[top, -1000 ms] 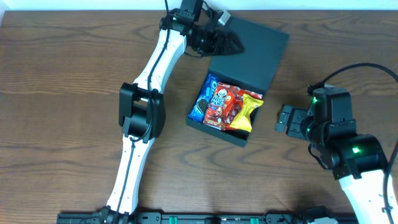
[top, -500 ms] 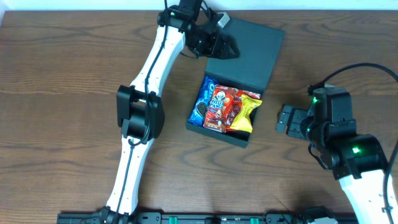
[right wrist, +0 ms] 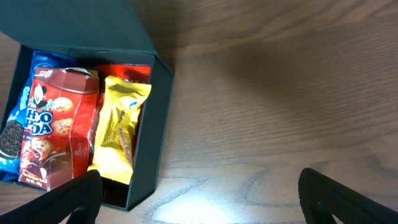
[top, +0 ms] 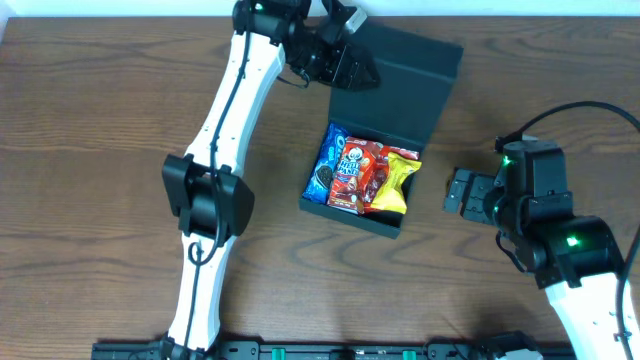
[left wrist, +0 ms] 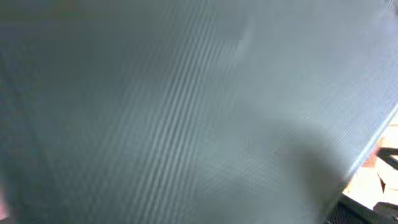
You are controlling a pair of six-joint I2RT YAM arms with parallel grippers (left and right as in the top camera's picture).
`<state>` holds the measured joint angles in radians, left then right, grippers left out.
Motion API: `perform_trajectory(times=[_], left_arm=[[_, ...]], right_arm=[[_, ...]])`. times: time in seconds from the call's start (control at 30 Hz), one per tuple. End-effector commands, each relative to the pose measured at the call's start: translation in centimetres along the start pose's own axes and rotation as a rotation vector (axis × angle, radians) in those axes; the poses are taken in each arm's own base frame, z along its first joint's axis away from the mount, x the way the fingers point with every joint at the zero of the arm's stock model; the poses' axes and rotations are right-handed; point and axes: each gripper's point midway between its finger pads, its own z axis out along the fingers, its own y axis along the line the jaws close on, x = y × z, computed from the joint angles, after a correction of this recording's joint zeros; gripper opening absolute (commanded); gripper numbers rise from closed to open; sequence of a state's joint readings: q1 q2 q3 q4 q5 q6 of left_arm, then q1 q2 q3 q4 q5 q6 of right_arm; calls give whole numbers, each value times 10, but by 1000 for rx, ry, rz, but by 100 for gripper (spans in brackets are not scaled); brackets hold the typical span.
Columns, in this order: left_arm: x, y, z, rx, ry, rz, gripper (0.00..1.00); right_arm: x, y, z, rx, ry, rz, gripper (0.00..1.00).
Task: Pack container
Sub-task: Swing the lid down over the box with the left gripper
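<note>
Left arm stretched far out, end effector (top: 352, 70) released, at the left edge of the raised lid (top: 405, 75) of the container (top: 346, 215). Right end effector (top: 458, 191) released, high over counter (top: 100, 120) beside container.

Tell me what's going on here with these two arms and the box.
The left gripper is up against the far corner of the lid, which stands open; its jaws are wide, and whether it touches is unclear. The container holds a blue packet, a red packet and a yellow packet. The right gripper is open over the table, right of the container and apart from it.
</note>
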<state>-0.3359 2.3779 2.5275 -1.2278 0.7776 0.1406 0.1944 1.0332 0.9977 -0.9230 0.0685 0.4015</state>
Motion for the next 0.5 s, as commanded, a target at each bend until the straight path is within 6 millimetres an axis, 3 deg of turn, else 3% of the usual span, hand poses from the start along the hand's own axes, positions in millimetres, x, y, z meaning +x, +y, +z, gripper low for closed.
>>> perform_trajectory(times=[0.0,0.2,0.47], left_arm=[[-3,-18,-21,-6,-24,45,95],[22,-35,-39,-2,51,5,95],[40,-56,-84,-112,56,11,96]], right_arm=[[-5,2,-4,3,-17,-1,99],[-7,-2,-4,23,-26,-1,99],[-7,-1,-4,22,-26,-1,99]])
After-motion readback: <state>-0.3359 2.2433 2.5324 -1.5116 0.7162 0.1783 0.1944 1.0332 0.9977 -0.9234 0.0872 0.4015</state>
